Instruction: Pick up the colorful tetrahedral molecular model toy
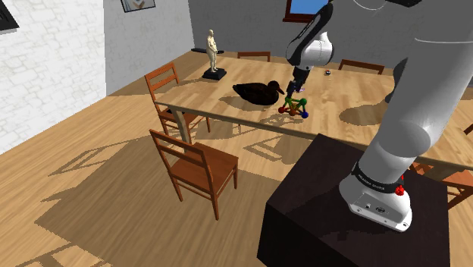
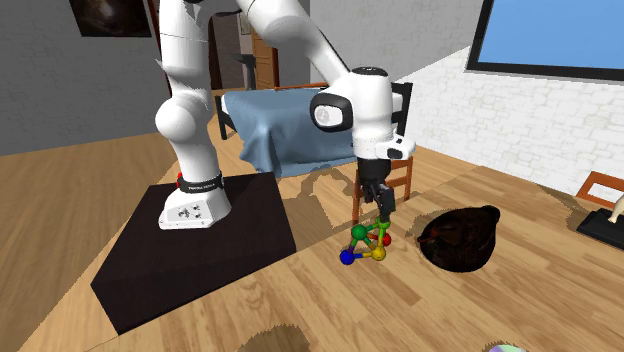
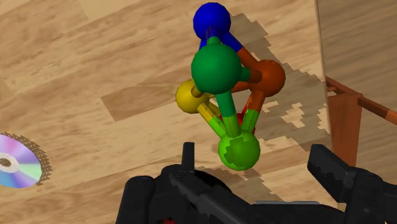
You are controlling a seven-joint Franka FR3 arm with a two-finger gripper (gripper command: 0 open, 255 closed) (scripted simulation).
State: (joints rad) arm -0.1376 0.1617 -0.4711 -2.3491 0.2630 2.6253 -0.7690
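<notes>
The molecular model toy (image 1: 294,106) (blue, yellow, orange and two green balls joined by short rods) sits on the wooden tabletop (image 1: 220,95); just right of the shoulder view's centre.

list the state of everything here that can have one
molecular model toy, resting on the table, not gripped
gripper, open, fingers either side of the toy's light green ball, not touching it
dark duck, upright on the table
figurine, standing upright on its base
disc, lying flat on the table
nearest chair, upright
</notes>
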